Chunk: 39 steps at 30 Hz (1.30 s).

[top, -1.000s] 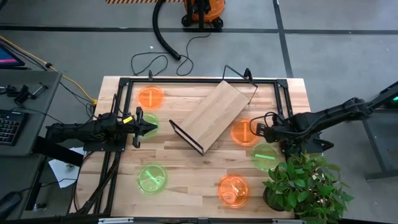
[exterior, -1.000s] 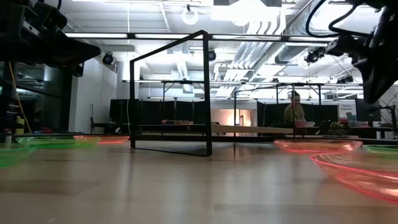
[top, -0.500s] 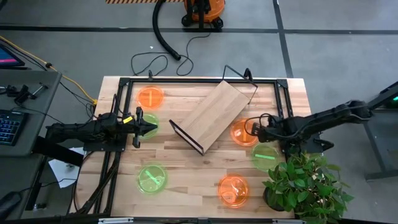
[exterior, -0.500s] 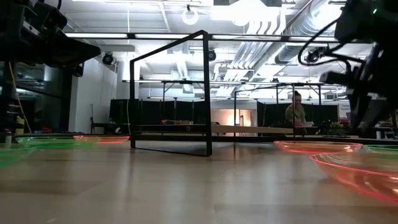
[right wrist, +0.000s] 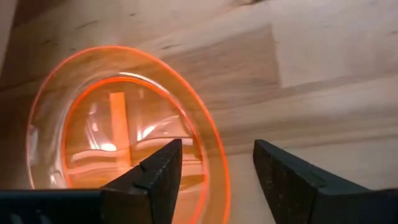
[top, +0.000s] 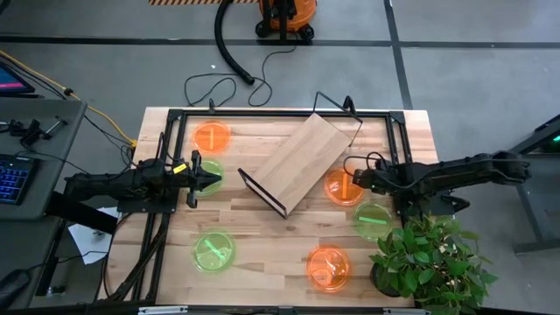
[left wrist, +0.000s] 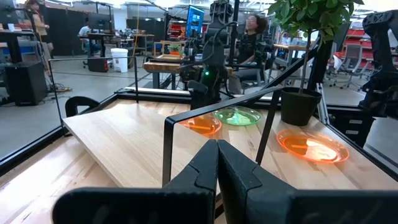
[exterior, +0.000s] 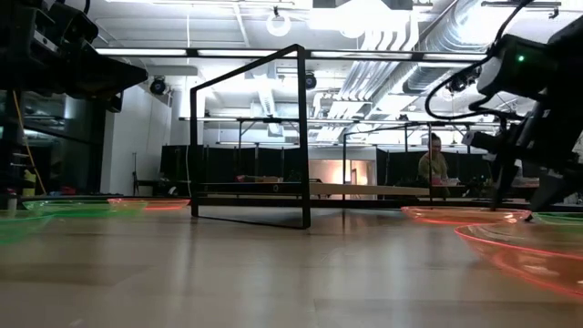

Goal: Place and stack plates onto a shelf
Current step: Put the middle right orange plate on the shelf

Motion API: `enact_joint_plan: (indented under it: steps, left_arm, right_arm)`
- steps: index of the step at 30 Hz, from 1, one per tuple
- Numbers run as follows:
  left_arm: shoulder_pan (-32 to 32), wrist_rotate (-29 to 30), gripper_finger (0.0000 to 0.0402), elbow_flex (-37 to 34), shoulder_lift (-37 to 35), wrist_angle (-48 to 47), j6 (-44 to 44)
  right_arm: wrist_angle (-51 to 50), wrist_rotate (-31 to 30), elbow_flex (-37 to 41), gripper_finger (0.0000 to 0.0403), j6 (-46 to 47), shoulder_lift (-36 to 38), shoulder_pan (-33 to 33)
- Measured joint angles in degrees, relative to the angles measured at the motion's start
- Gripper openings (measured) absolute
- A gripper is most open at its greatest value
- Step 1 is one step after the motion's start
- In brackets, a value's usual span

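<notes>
The shelf lies slantwise at the table's middle, its board on a black wire frame. An orange plate rests flat on the table just right of it. My right gripper is low over that plate's right rim, open, one finger over the plate's inside and the other outside. Other plates lie flat: green, orange, green, orange, green. My left gripper hangs shut above that last green plate. My right gripper's open fingers come slanting down from the table's right and straddle the orange plate's right rim. Whether either finger touches the rim, I cannot tell. The plate lies flat on the table.
A potted plant stands at the table's near right corner, close by my right arm, on its near side. Black frame rails run along the table's left, far and right sides. A person sits far off in the room.
My right gripper has gone down and toward the table's left, onto the orange plate's right rim, and has opened. The plates and the shelf lie as before.
</notes>
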<state>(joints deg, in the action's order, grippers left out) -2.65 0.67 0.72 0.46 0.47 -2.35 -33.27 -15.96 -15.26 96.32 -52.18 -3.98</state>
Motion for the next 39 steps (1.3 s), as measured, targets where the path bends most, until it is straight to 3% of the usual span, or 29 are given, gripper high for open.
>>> enact_joint_plan:
  steps: [8,11,16,22,24,35,39]
  left_arm:
    - [0.0,0.0,0.0001,0.0,0.0,0.0,0.0]
    - [0.0,0.0,0.0001,0.0,0.0,0.0,0.0]
    - [0.0,0.0,0.0001,0.0,0.0,0.0,0.0]
    - [0.0,0.0,0.0001,0.0,0.0,0.0,0.0]
    - [0.0,0.0,0.0001,0.0,0.0,0.0,0.0]
    - [0.0,0.0,0.0001,0.0,0.0,0.0,0.0]
    - [0.0,0.0,0.0001,0.0,0.0,0.0,0.0]
  right_arm:
    - [4.3,1.0,0.9,0.0181,-3.2,-0.1,-0.6]
    - [3.8,1.3,1.0,0.0135,-3.2,-0.2,-0.6]
    - [2.1,1.5,1.1,0.0017,-2.1,-0.3,-0.6]
    - [1.0,6.6,1.1,0.0003,-1.5,3.1,-0.6]
    - [-1.1,10.8,0.4,0.0002,-2.7,5.8,-0.5]
    - [-5.1,21.9,-1.4,0.0000,-10.6,22.9,-0.5]
    - [-8.3,20.6,-1.4,0.0000,-9.1,25.9,-0.5]
